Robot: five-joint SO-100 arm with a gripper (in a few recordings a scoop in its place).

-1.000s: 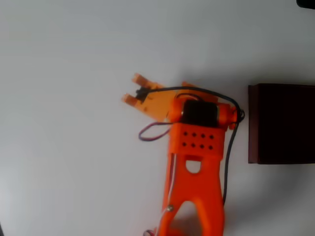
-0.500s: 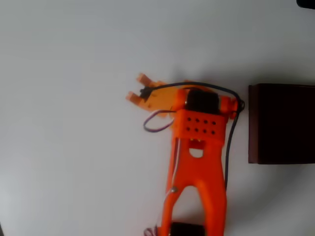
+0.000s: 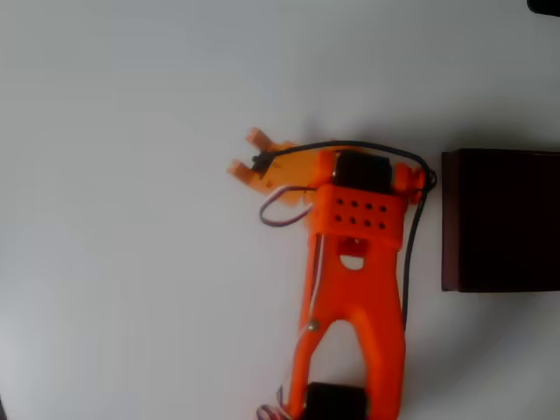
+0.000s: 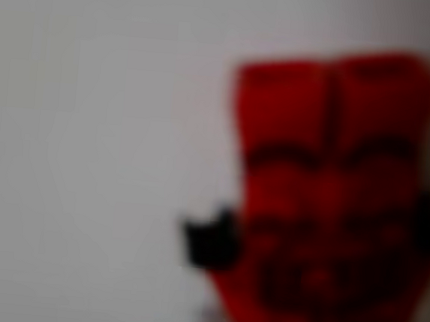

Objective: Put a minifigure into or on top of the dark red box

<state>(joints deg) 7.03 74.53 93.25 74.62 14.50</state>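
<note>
The minifigure looms large and blurred in the wrist view: bright red with dark bands and a small black part at its left side. In the overhead view my gripper points straight down at mid table. None of the minifigure shows there, and the gripper is still partly open. The dark red box sits at the right edge, cut off by the frame, with a very dark inside. The gripper is well left of the box, under my wrist.
The orange arm runs up from the bottom edge, with a black cable looping beside the box's left wall. A plain white table spreads to the left and above. A dark object sits at the top right corner.
The gripper and wrist have shifted slightly to the right, toward the box, with the dark camera still on its orange mount. The box has not moved.
</note>
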